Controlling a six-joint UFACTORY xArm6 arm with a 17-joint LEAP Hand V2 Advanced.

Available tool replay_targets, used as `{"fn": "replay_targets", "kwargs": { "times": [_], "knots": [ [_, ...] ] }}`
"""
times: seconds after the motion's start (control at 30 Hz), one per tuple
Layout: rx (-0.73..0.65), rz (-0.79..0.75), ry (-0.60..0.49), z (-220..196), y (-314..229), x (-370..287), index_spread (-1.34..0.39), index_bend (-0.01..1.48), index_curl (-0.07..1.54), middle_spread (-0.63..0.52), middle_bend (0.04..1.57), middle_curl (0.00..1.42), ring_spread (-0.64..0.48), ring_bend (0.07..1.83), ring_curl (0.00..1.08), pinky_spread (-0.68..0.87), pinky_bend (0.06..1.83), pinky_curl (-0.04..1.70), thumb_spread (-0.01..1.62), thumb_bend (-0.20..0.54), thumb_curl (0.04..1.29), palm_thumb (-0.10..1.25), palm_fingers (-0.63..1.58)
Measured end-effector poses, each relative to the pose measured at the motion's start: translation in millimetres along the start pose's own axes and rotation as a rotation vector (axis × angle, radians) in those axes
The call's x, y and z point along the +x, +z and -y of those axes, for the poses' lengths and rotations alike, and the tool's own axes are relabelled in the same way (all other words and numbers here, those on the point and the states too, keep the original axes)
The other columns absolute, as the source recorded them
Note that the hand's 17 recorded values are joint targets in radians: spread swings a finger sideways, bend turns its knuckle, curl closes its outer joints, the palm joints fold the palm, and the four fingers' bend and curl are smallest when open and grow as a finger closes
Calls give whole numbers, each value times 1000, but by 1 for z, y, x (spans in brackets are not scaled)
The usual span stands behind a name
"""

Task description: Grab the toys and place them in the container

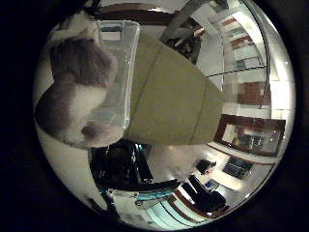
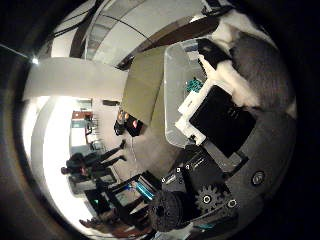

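Observation:
A grey and white plush toy (image 1: 77, 82) fills much of the little finger side view, close against my palm. My right hand (image 2: 220, 120) shows white and black fingers (image 2: 212, 54) curled against the toy's fur (image 2: 260, 65), holding it. A clear plastic container (image 1: 118, 63) stands on the olive-green table top (image 1: 169, 96), right behind the toy; its open rim (image 2: 172, 90) shows beside my fingers. I can see a small teal object inside it.
The table top ends in an edge (image 1: 164, 141), with dark equipment (image 1: 120, 164) on the floor past it. Shelves and framed panels (image 1: 251, 135) line the room's far walls.

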State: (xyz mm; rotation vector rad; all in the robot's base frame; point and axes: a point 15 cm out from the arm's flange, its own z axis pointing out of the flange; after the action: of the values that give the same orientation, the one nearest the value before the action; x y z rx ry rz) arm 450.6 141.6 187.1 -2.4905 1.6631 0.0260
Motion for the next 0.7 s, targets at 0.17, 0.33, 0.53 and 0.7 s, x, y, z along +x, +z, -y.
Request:
{"fn": "replay_targets", "kwargs": {
  "times": [0.17,0.33,0.53,0.7],
  "knots": [
    [21,-1,-20,7,1,-14,-257,1066,929,-125,1360,739,-242,1303,862,-199,1404,851,1007,-13,714,1080,1111],
    [46,3,-33,15,2,-28,-258,1064,932,-125,1360,739,-243,1301,863,-200,1399,858,1009,-13,713,1080,1112],
    [49,23,-50,18,8,-51,-258,1062,934,-125,1360,739,-243,1300,865,-201,1395,864,1009,-13,713,1080,1112],
    [62,34,-66,23,16,-66,-259,1060,936,-125,1359,738,-244,1299,866,-202,1391,869,1006,-12,718,1091,1113]
  ]
}}
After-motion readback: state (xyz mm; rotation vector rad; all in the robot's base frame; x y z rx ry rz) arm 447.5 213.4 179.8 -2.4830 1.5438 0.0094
